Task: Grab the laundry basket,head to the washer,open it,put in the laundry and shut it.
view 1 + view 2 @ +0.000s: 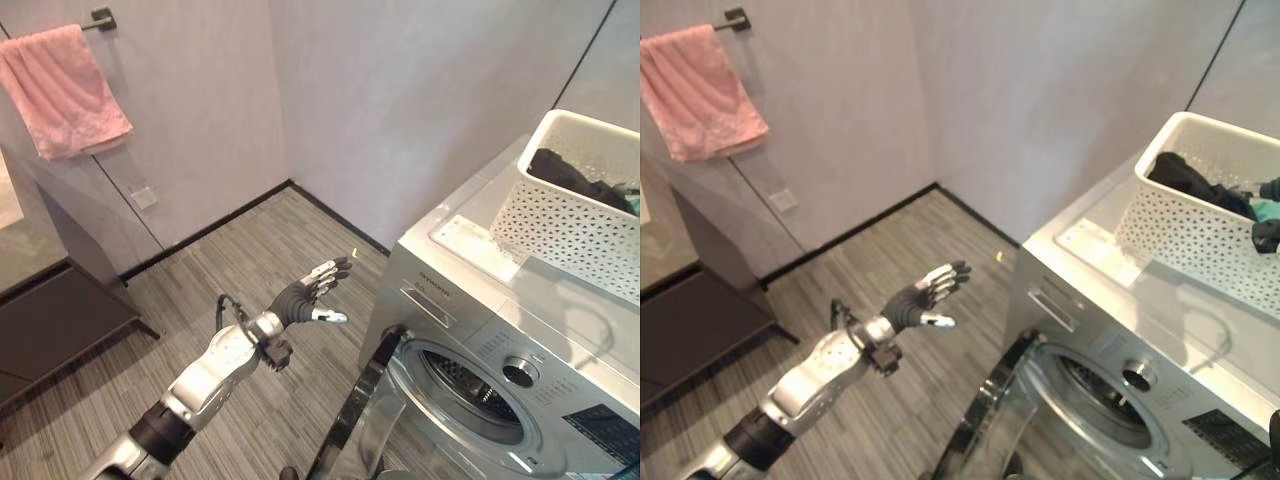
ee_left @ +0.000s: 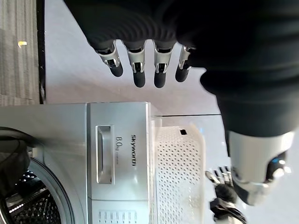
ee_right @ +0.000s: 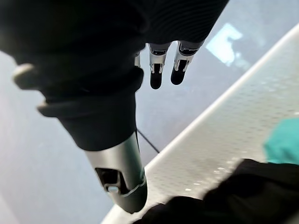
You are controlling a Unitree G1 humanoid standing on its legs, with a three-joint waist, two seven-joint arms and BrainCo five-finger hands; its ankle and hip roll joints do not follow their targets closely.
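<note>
High on the left wall, a pink towel (image 1: 65, 90) on its rail, no part of the task. Further right, above the floor, the left hand (image 1: 310, 290), fingers straight and spread, holding nothing, well apart from the washer (image 1: 470, 290). Then the washer door (image 1: 365, 400), already swung open, with the drum (image 1: 470, 385) exposed behind it. On top of the washer, the white basket (image 1: 560, 225), with dark clothes (image 1: 570, 175) and something teal inside. Over the basket, the right hand (image 3: 93, 70), fingers straight, grasping nothing.

Judged as the loading step: basket brought, door opened, laundry not yet in the drum. Needed next: reaching down into the basket, closing on the dark clothes, carrying them down to the drum opening.

Cut off at the right edge: the far end of the basket. Hard to tell: how many pieces in the pile, and whether anything already in the drum.
</note>
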